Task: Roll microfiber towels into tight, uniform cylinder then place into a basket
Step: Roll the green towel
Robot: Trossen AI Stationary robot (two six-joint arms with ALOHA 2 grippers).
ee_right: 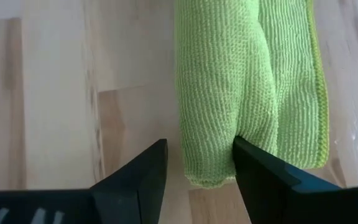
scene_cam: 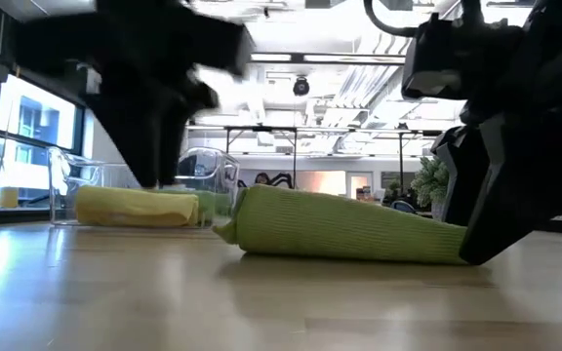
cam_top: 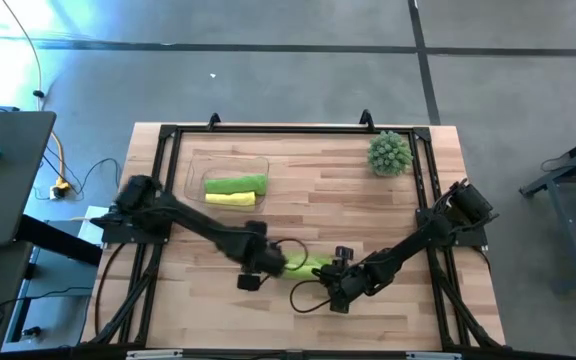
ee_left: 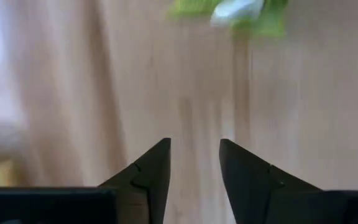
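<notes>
High view: a rolled lime towel (cam_top: pixel 306 263) lies on the bench (cam_top: pixel 388 220), well apart from the basket (cam_top: pixel 196 167) holding two rolls; my left pincer (cam_top: pixel 274 262) and right pincer (cam_top: pixel 334 268) sit at its ends. Left wrist view: fingers parted, empty. Right wrist view — fingers parted, one finger (ee_right: pixel 272 180) overlapping the towel end.

The rolled lime-green microfiber towel (ee_right: pixel 229 93) is soft cloth with a fine looped, ribbed weave and a stitched hem, fully matt. The pale wooden plank desk (ee_right: pixel 55 93) looks smooth with a faint satin sheen. The clear plastic rectangular basket (cam_top: pixel 196 165) is glossy. The right hand's dark fingers (ee_right: pixel 135 183) look like matt, smooth plastic.
</notes>
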